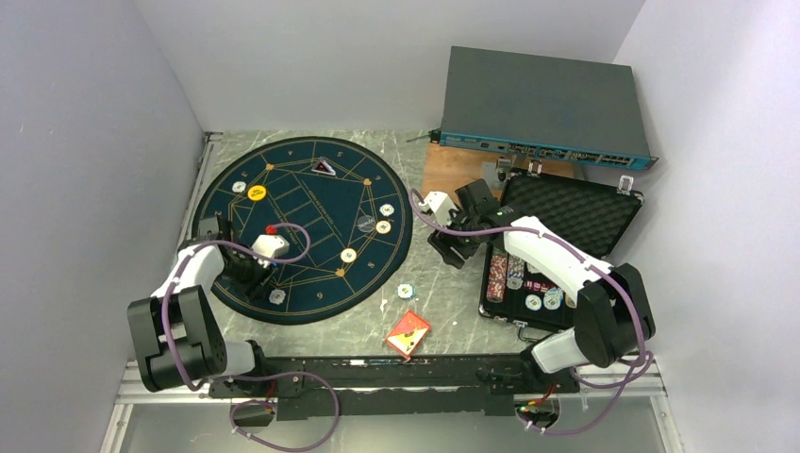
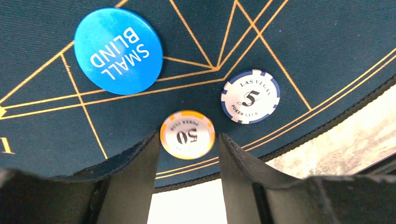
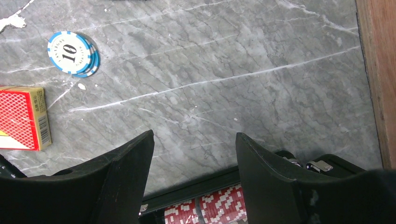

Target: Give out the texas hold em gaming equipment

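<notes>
**Top view.** The round mat (image 1: pixel 302 226) lies on the worktop (image 1: pixel 434 311) as the playing field. Small chips (image 1: pixel 383 226) are spread along the mat's right side and a yellow disc (image 1: pixel 257 192) sits toward its far left, each apparently marking a seat. The left claw (image 1: pixel 250 274) hangs over the mat's near edge. The right claw (image 1: pixel 453 247) is just off the mat's right rim, between the mat and the open case (image 1: pixel 575 217) that holds the stock of chips.

**Left wrist view.** The left claw is slack, with its jaws apart and gripping nothing. A fifty chip (image 2: pixel 187 134) lies flat on the mat between the jaw tips, just inside the mat's near rim. A five chip (image 2: pixel 251 96) sits beside it, and a blue disc (image 2: pixel 118 50) lies further in toward the mat's middle. I judge that this seat is getting its share.

**Right wrist view.** The right claw is also slack and empty, hanging above bare worktop off the mat. A ten chip (image 3: pixel 72 52) and a red card box (image 3: pixel 21 119) lie there, not yet dealt onto the mat.
</notes>
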Controlling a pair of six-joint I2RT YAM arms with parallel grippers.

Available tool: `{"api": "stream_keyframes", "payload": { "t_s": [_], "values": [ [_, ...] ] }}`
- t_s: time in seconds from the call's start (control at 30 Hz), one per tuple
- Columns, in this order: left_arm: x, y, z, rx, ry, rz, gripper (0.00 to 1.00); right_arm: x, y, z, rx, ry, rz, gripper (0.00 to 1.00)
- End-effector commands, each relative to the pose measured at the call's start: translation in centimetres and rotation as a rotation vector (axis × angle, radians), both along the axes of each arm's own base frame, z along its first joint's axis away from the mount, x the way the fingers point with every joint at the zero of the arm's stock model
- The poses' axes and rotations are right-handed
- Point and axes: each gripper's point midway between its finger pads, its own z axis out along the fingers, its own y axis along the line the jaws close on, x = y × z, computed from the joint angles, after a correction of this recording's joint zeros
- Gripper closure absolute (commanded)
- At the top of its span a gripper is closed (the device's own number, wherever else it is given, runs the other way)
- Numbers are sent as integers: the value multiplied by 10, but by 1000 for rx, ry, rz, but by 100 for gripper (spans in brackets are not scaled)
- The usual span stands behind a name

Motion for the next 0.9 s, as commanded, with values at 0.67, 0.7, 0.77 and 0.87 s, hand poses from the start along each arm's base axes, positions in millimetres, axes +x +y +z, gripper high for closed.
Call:
{"api": "stream_keyframes", "payload": {
  "t_s": [0.67,0.7,0.77,0.87],
  "values": [
    [92,-120,97,-179,-244,-163,15,0,3,2,17,11,3,32],
    [97,-128,97,-180,-246,-171,16,1,3,2,15,10,0,32],
    [106,-141,94,-176,-248,-174,16,1,1,2,12,6,-5,32],
    [117,-156,84,-141,-238,-180,17,2,-1,2,9,1,-11,32]
  ]
}}
